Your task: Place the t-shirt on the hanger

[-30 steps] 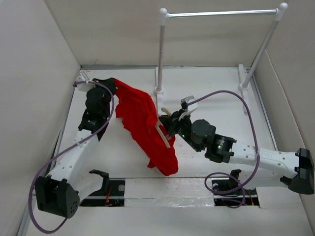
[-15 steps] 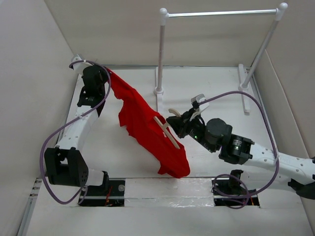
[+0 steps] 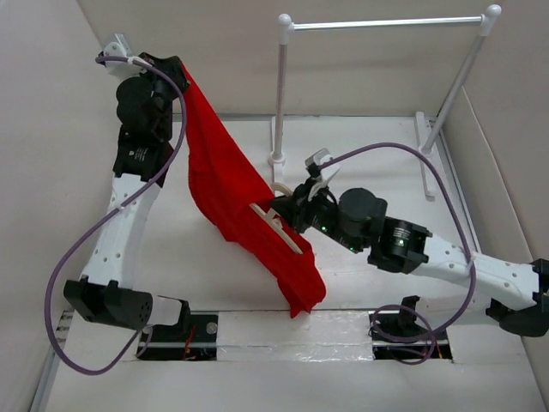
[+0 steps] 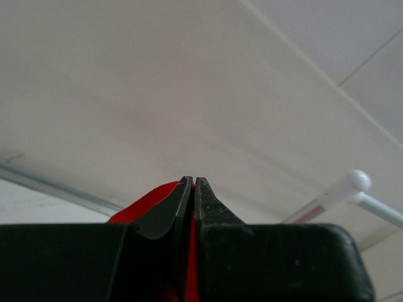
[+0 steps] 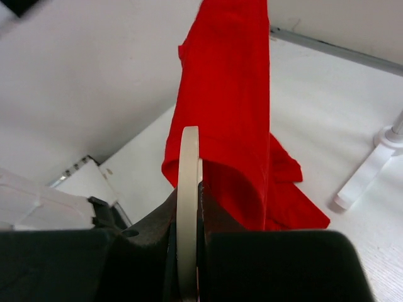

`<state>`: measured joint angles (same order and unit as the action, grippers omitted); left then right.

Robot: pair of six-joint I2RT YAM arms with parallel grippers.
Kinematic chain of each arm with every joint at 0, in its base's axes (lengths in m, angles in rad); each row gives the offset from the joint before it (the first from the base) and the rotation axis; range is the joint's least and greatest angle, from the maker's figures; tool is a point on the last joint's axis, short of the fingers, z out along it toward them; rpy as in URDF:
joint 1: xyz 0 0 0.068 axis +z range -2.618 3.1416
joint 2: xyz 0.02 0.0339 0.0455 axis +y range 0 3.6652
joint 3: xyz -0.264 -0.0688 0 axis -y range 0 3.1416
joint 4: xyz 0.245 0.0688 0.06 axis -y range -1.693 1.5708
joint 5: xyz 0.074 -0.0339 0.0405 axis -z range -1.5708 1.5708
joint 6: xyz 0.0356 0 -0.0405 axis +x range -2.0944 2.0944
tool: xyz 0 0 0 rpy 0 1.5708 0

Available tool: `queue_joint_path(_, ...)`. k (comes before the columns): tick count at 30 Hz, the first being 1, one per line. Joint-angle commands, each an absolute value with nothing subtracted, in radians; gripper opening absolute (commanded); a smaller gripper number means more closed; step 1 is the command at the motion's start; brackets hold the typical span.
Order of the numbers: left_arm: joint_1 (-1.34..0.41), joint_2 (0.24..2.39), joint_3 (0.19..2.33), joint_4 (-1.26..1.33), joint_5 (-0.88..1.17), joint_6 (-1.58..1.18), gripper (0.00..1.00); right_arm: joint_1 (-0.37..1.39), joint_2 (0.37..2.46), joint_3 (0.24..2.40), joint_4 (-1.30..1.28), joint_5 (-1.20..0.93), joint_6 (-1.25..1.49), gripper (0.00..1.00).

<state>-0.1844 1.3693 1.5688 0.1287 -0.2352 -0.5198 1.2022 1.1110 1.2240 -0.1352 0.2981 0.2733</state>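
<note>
Two claws share the work here. The left claw (image 4: 192, 182) is pressed together on a fold of the t-shirt (image 3: 232, 189), high at about ten o'clock in the overhead view. Its arm stands nearly upright over the far-left corner of the worktop (image 3: 377, 163). The right claw (image 5: 189, 192) pinches the hanger (image 5: 188, 157) edge-on near the middle of the worktop. Its arm reaches in low from four o'clock, with the forearm almost flat and the wrist turned toward nine o'clock.

The shirt hangs as a long red drape from the left claw down toward six o'clock, its lower end by the near edge. One tan arm of the hanger shows across the middle of the cloth. Whether it has entered the shirt or only lies against it, I cannot tell. The white rack (image 3: 386, 23) stands well apart at one o'clock.

The cloth looks light and limp, so it should sag and fold wherever it is unsupported, and a thin pinched fold could slip. A grip on the hem or a shoulder seam would likely spread the opening better. The hanger looks thin, stiff and smooth. A hold near the base of its hook, where the right claw seems to be, should steer both arms, though cloth may slide off if it tilts.
</note>
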Motion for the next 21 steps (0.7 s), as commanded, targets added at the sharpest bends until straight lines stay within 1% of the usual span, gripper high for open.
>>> queue_joint_path(1,-0.181,1.266,1.643,0.138,-0.216,-0.450,0.00,1.213,1.161,1.276,-0.167,0.426,0.236,0.00)
queue_joint_path(4,-0.181,1.213,1.664,0.111,-0.213,-0.442,0.00,1.213,1.192,1.347,-0.216,0.614,0.206,0.00)
queue_joint_path(5,-0.181,1.204,1.670,0.094,-0.206,-0.439,0.00,1.213,1.178,1.364,-0.216,0.614,0.203,0.00)
queue_joint_path(7,-0.181,1.184,1.666,0.075,-0.201,-0.436,0.00,1.224,1.099,1.371,-0.133,0.527,0.172,0.00)
queue_joint_path(9,-0.181,1.183,1.657,0.072,-0.202,-0.431,0.00,1.224,1.065,1.382,-0.114,0.470,0.181,0.00)
queue_joint_path(10,-0.181,1.187,1.667,0.049,-0.202,-0.431,0.00,1.224,1.055,1.396,-0.124,0.410,0.184,0.00)
queue_joint_path(13,-0.181,1.215,1.693,0.028,-0.166,-0.451,0.00,1.224,1.080,1.391,-0.156,0.336,0.218,0.00)
queue_joint_path(16,-0.181,1.284,1.756,-0.038,-0.172,-0.465,0.00,1.238,1.106,1.364,-0.141,0.290,0.253,0.00)
queue_joint_path(18,-0.181,1.321,1.755,-0.052,-0.222,-0.457,0.00,1.276,1.083,1.344,-0.123,0.294,0.255,0.00)
queue_joint_path(21,-0.181,1.350,1.721,-0.058,-0.268,-0.443,0.00,1.276,1.043,1.351,-0.120,0.290,0.253,0.00)
